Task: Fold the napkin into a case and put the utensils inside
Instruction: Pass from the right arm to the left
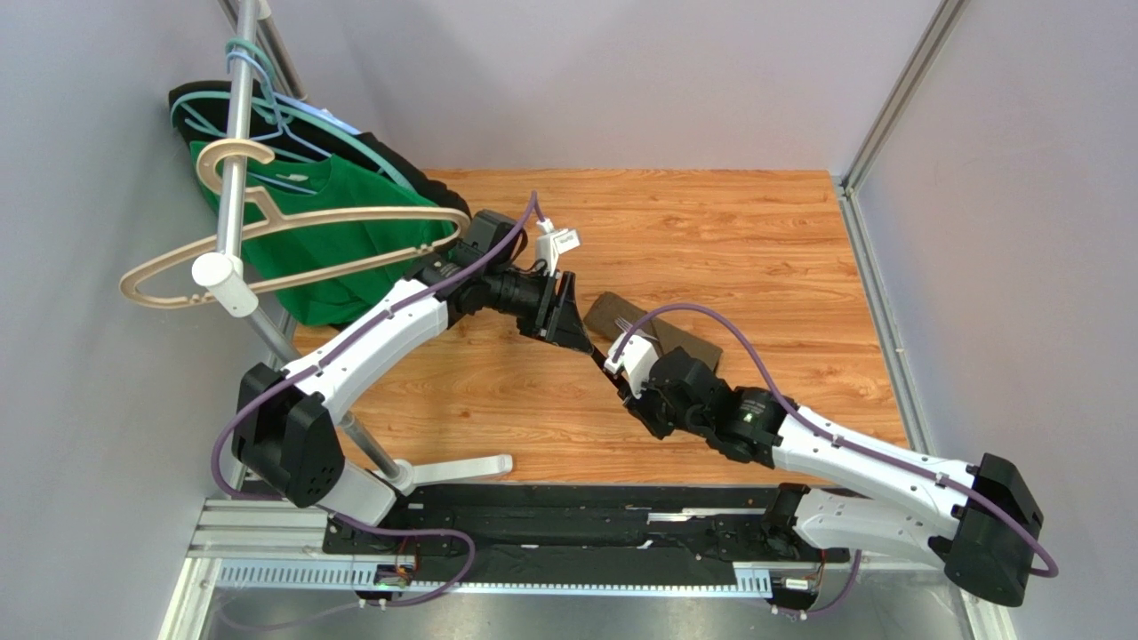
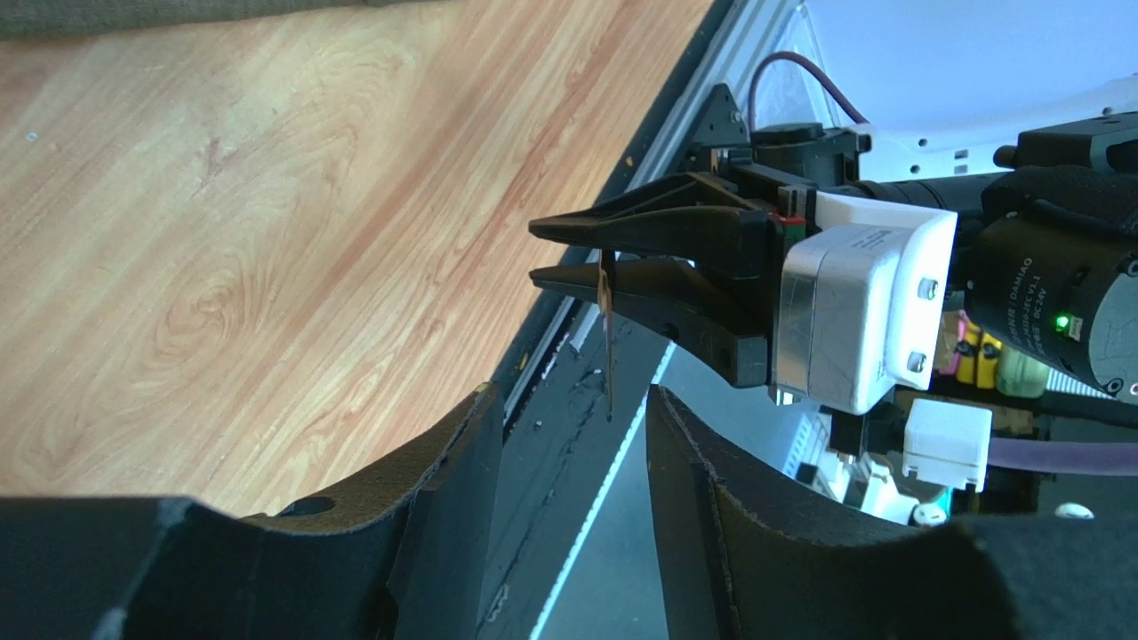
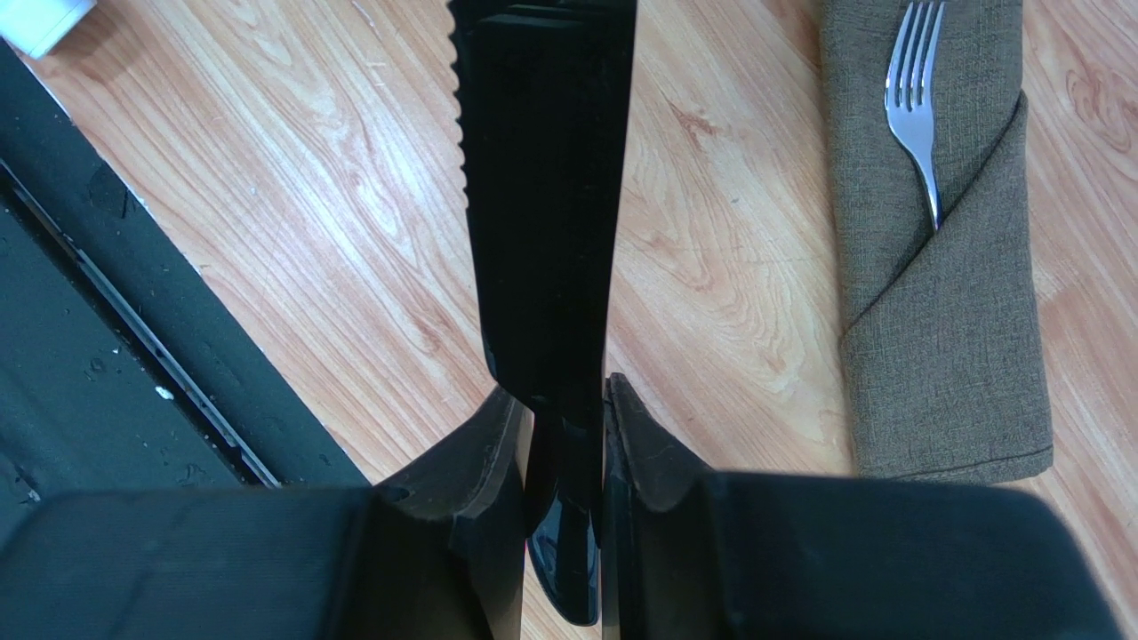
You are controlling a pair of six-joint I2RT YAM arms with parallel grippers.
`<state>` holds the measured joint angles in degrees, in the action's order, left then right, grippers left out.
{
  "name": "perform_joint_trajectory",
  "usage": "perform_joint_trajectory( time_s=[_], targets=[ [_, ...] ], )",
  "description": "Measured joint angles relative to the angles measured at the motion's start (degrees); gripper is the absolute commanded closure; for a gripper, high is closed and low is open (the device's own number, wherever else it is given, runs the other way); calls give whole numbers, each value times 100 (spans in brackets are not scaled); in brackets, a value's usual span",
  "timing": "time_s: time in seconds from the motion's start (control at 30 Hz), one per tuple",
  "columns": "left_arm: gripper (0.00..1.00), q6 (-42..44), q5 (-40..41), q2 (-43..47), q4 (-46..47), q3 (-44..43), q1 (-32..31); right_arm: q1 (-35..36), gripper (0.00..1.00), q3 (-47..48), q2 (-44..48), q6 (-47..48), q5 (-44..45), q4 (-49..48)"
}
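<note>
Holding a dark knife [image 3: 548, 200] tight near its round end, the right gripper [image 3: 568, 440] hangs above the worktop [image 1: 748, 240]. The left gripper [image 2: 572, 396] is just beside it, with its fingers apart and the knife between them. The case [image 3: 935, 307] lies flat near the middle of the worktop, and the fork [image 3: 915, 80] is already tucked in its pocket. I think the knife is light, hard and smooth, so it could slip or turn in a loose pinch. It is best held by the handle. The case is soft and floppy, so its pocket may squash shut when the knife pushes in
</note>
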<state>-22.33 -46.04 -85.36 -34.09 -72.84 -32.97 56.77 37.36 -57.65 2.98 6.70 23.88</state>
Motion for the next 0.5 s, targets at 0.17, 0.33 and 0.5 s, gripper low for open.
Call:
perform_joint_trajectory(
  time_s=[0.17,0.33,0.5],
  targets=[
    [55,4,-179,-35,24,0,0,96,100,0,0,42,57,2],
    [60,-7,-396,-90,138,17,0,118,100,0,0,85,116,4],
    [66,-52,-531,-122,258,201,0,136,100,0,0,118,136,0]
  ],
)
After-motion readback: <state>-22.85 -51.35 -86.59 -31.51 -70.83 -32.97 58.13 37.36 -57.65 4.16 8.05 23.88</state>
